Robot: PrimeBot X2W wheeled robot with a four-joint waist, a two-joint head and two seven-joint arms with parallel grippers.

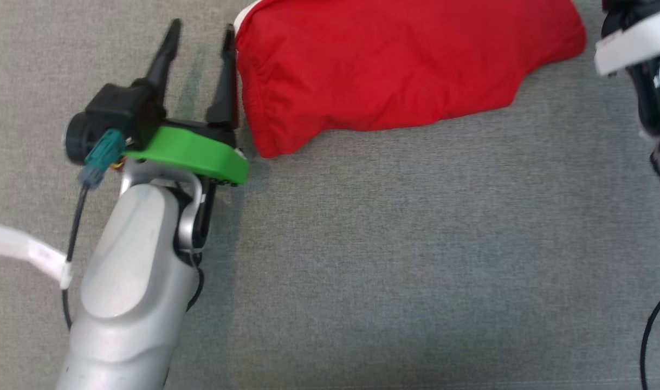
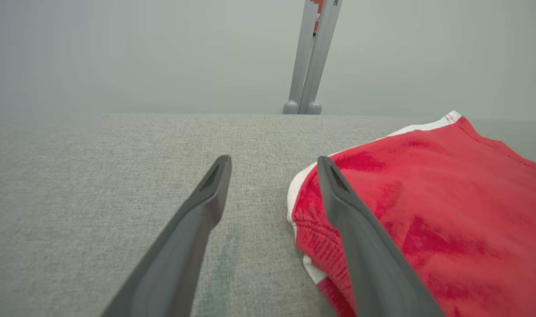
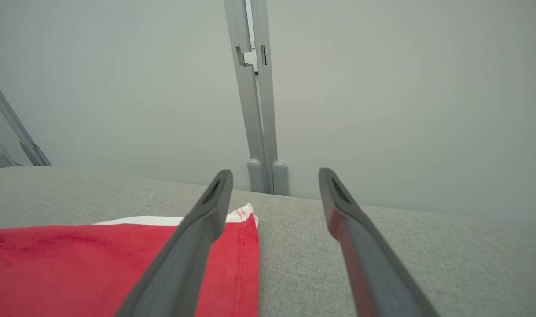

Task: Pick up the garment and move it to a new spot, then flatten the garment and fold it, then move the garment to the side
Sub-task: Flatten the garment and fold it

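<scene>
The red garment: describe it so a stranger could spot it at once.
Start at the grey cloth surface. At its far side, beside the open left gripper, lies the red garment. Its bright red and white edge band stand out from the grey.

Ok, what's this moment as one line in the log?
left gripper: open, at garment edge | right gripper: open, at other edge | garment: on table, unheld

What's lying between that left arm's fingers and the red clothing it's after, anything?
Nothing visible does. The left fingers, spread open, sit right at the edge of the red garment, with just the grey fabric surface around them.
</scene>
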